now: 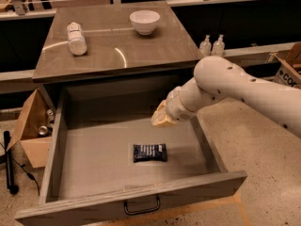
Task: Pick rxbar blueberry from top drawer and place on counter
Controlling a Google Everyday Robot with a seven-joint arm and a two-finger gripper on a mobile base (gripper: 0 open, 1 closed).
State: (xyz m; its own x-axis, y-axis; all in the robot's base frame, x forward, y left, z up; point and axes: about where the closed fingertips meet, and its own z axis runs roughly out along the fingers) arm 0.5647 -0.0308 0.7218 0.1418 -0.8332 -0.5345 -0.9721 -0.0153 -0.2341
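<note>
The rxbar blueberry, a dark navy wrapper with white print, lies flat on the floor of the open top drawer, a little right of centre. My gripper hangs above the drawer, up and slightly right of the bar, apart from it and holding nothing that I can see. The white arm reaches in from the right. The counter is the grey-brown top behind the drawer.
A white bottle lies on the counter's left part and a white bowl stands at its back. Two small bottles stand on a ledge to the right. Cardboard boxes sit on the floor at left and right.
</note>
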